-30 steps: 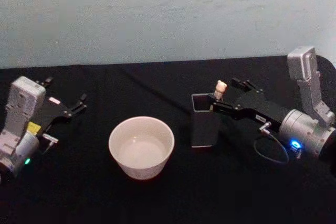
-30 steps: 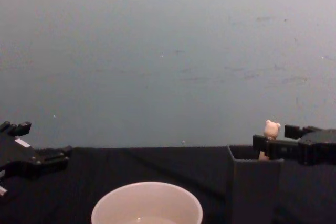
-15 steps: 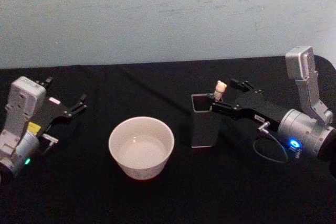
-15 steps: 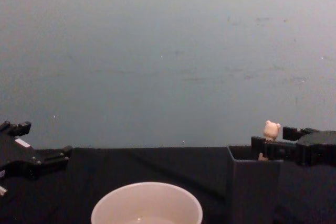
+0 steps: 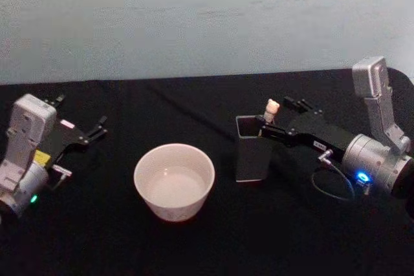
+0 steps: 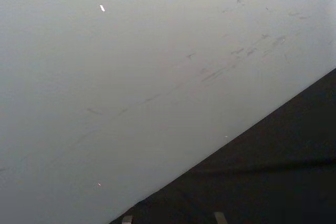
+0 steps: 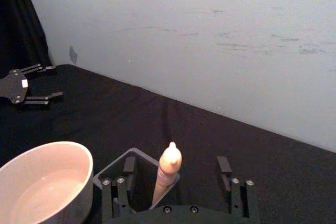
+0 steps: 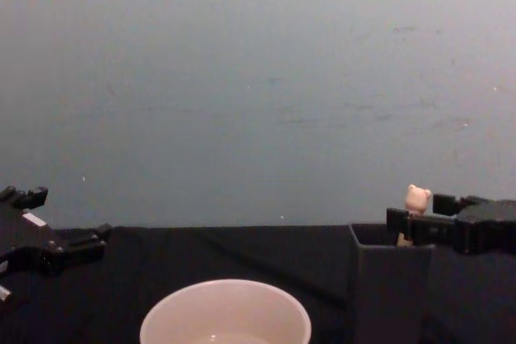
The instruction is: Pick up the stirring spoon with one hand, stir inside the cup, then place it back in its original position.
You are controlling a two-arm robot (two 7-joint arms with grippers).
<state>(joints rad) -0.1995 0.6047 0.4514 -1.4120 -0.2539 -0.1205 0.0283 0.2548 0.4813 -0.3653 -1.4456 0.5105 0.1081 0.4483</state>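
The stirring spoon [image 5: 272, 109] stands upright in the dark grey holder box [image 5: 252, 150], and only its beige bear-topped handle [image 7: 169, 167] shows above the rim. My right gripper [image 5: 273, 118] is open at handle height, one finger [image 7: 113, 195] on each side of the handle and not touching it. From the chest view the bear head [image 8: 417, 198] pokes up just above the right gripper [image 8: 418, 213]. The cream cup [image 5: 174, 182] sits left of the box and holds some liquid. My left gripper [image 5: 81, 130] rests open at the far left.
A black cloth [image 5: 213, 244] covers the table up to a pale wall [image 5: 207, 17] behind. A thin cable loop [image 5: 333, 185] hangs under the right wrist. Open cloth lies between the cup and the left arm.
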